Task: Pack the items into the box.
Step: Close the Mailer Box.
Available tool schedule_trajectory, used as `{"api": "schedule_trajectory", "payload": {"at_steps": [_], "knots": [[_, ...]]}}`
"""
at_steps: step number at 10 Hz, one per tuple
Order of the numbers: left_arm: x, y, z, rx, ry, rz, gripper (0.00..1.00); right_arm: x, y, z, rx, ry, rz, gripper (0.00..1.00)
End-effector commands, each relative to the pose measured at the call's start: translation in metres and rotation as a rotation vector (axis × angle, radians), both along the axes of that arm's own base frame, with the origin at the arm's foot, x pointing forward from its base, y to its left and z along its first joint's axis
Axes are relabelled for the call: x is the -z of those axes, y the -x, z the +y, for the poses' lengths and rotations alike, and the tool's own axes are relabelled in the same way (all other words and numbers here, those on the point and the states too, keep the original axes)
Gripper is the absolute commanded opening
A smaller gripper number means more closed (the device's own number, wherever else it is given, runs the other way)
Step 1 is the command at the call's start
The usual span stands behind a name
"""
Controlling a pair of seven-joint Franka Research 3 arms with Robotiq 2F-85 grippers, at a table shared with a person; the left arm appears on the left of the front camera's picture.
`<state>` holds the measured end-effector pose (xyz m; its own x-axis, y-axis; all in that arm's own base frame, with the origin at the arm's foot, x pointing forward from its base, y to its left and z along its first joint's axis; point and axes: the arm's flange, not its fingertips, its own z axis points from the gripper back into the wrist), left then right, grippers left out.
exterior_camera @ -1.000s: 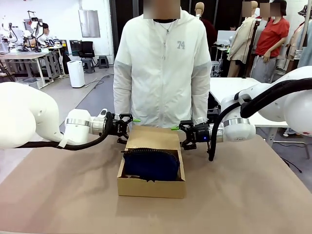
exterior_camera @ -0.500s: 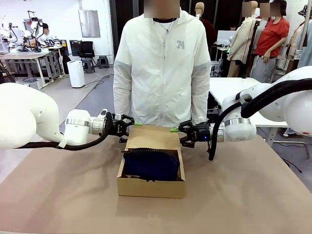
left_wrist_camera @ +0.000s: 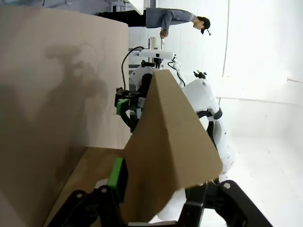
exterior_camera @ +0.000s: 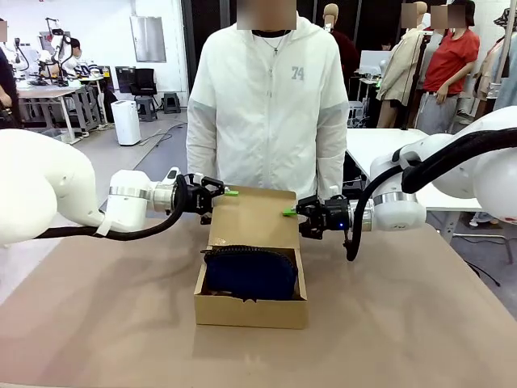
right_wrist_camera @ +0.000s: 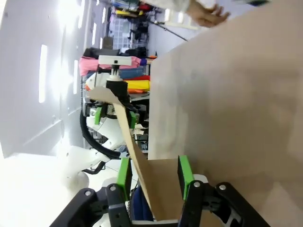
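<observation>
Cardboard flap (exterior_camera: 252,217) stands raised along the far edge of the box (exterior_camera: 250,309) mid-table, pouch (exterior_camera: 250,273) inside, left gripper (exterior_camera: 227,192) and right gripper (exterior_camera: 288,212) each pinching one end, its long axis spanning between them.

brown table (exterior_camera: 420,323), cardboard box (exterior_camera: 250,311) on it

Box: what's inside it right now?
The navy pouch lies in the box, filling most of its floor. Anything beneath the pouch is covered, so whether other items are in there cannot be seen.
</observation>
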<state>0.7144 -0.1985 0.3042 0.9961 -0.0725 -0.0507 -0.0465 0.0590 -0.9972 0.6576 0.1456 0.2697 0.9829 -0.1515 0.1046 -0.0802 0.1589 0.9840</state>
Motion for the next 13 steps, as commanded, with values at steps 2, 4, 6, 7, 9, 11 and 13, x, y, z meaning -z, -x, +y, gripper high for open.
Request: {"api": "schedule_trajectory", "payload": {"at_steps": [2, 4, 6, 7, 9, 11, 13], "knots": [[-0.019, 0.024, 0.009, 0.007, -0.007, -0.098, 0.61, -0.030, 0.026, -0.010, 0.006, -0.049, -0.229, 0.53], [-0.028, 0.037, 0.010, 0.046, -0.034, -0.159, 0.61, -0.040, 0.033, -0.014, -0.003, -0.084, -0.369, 0.53], [-0.028, 0.016, 0.005, 0.018, -0.015, -0.114, 0.61, -0.044, 0.017, -0.011, -0.004, -0.047, -0.285, 0.53], [-0.028, 0.016, 0.005, 0.018, -0.015, -0.114, 0.61, -0.044, 0.017, -0.011, -0.004, -0.047, -0.285, 0.53], [-0.028, 0.016, 0.005, 0.018, -0.015, -0.114, 0.61, -0.044, 0.017, -0.011, -0.004, -0.047, -0.285, 0.53], [-0.028, 0.016, 0.005, 0.018, -0.015, -0.114, 0.61, -0.044, 0.017, -0.011, -0.004, -0.047, -0.285, 0.53], [-0.030, 0.020, 0.005, 0.043, -0.041, -0.226, 0.61, -0.040, 0.026, -0.010, -0.067, -0.049, -0.365, 0.53]]}}
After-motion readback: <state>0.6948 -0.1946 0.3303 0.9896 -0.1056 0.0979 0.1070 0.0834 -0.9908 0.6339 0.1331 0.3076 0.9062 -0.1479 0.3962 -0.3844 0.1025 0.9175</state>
